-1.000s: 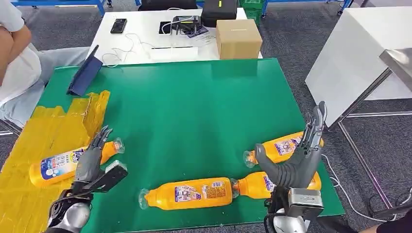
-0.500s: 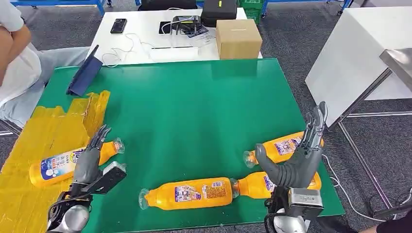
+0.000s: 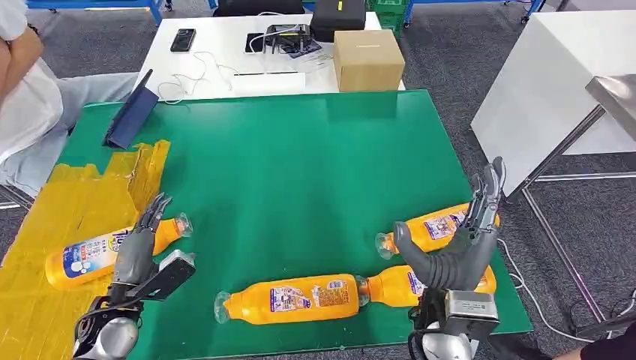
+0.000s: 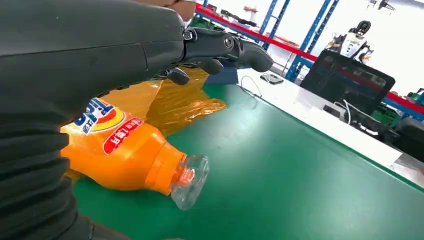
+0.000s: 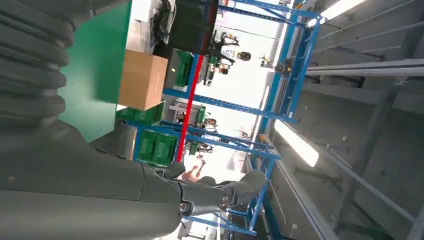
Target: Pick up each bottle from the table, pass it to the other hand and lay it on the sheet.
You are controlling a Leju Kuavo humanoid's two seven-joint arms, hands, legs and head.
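Little has moved over the last second: the left hand [image 3: 137,251] has stayed nearly still, and the person's arm at the far left [image 3: 19,67] has shifted, while every bottle lies where it did. On the crumpled yellow plastic sheet [image 3: 67,202] along the left edge of the green table [image 3: 292,165] lies an orange plastic bottle with a blue and white label [image 3: 94,253], on its side, its clear cap pointing toward the table's middle. That hand hovers above the neck end of this bottle with its fingers [image 4: 225,47] spread straight and holding nothing; in the left wrist view the bottle [image 4: 120,152] sits below the palm, apart from the fingertips. Near the right end of the near edge the right hand [image 3: 454,251] stands upright, thumb out to the side and fingers [image 3: 487,187] extended upward, empty. Behind it lies a second orange bottle [image 3: 431,229], near the right edge with its cap toward the table's middle. A third orange bottle [image 3: 289,298] lies along the near edge, and a fourth [image 3: 394,285], partly hidden by the right hand, lies end to end with it. Beyond the far edge, a brown cardboard box [image 3: 367,58] stands on a white table [image 3: 210,56].
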